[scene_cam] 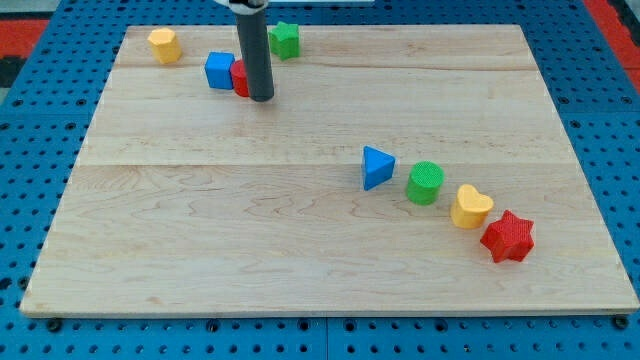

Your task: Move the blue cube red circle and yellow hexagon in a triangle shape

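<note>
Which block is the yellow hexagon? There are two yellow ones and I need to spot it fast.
Look to the wooden board's top-left corner. The yellow hexagon sits alone there, left of the blue cube. The other yellow block, heart-shaped, lies at lower right between the green cylinder and red star.

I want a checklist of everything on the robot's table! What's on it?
Surface: wooden board, lying on a blue pegboard.
Job's things: yellow hexagon at the view's top left; blue cube touching the red circle, which the rod partly hides.
Clutter: green star at the top; blue triangle, green cylinder, yellow heart, red star in a slanting row at the right.
Grippers: the right one, a black rod; my tip is against the red circle's right side.
Cables: nothing seen.
Surroundings: red strips in the top corners.
</note>
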You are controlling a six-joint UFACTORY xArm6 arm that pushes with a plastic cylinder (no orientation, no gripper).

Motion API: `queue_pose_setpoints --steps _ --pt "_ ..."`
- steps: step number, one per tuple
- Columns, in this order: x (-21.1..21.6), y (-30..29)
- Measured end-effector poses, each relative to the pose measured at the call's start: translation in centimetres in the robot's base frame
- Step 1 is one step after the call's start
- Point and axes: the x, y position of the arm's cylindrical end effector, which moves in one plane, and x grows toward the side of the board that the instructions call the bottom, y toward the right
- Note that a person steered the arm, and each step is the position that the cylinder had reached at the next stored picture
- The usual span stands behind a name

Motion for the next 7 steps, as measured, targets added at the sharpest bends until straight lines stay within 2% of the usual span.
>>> queue_pose_setpoints --steps 1,2,5,6,7 --pt "-2.9 -0.7" --pt "-3.4 -0.8" --pt "-2.5 -7.9" --pt "-1.6 -8.4" --pt "1.4 -8.9"
